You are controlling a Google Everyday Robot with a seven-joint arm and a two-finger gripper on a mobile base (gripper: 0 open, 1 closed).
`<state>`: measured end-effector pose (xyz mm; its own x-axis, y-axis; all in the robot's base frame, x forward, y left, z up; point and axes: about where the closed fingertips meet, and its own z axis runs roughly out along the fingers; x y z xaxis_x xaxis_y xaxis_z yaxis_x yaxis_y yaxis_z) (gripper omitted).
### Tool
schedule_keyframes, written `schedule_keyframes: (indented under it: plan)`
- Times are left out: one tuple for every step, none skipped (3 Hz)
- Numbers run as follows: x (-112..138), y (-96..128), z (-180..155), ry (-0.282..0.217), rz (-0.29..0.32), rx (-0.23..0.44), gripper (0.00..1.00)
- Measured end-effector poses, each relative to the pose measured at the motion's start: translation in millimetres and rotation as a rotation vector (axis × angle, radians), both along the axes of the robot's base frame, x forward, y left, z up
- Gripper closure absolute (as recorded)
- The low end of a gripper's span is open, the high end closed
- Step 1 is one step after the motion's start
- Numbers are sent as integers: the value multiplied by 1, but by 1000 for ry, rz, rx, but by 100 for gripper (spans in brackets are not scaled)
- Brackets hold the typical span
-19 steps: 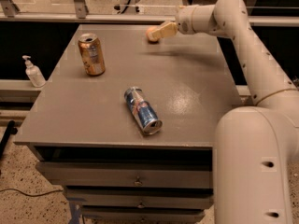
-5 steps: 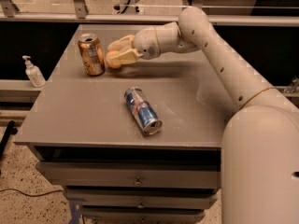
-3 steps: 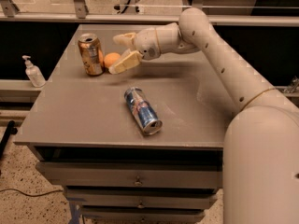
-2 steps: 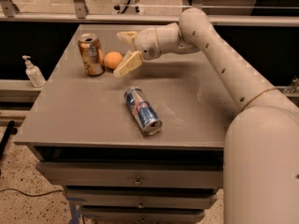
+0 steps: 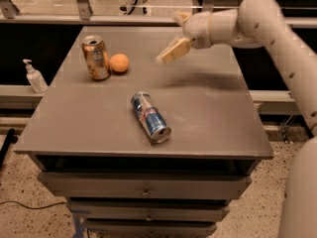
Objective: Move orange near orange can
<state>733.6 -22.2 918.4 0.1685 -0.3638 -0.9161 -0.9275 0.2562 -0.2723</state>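
The orange (image 5: 119, 63) lies on the grey table (image 5: 208, 113) at the back left. It sits right beside the upright copper-orange can (image 5: 96, 57), on the can's right, close enough to touch or nearly so. My gripper (image 5: 174, 36) is open and empty. It hangs above the back middle of the table, well to the right of the orange and higher than it. One finger (image 5: 173, 51) points down and to the left, the other (image 5: 180, 17) reaches up.
A blue-and-silver can (image 5: 149, 117) lies on its side near the table's middle. A white pump bottle (image 5: 34, 77) stands on a ledge to the left. Drawers (image 5: 143, 190) run below the front edge. My arm (image 5: 270, 33) spans the right side.
My gripper carried the orange across to the orange can, opened and let it go beside the can. It has since drawn back to the right and upward, empty.
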Motion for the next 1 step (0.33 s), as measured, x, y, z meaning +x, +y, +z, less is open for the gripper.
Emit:
schedule_keyframes:
  plan:
    - [-1, -80, 49, -120, -222, -43, 0]
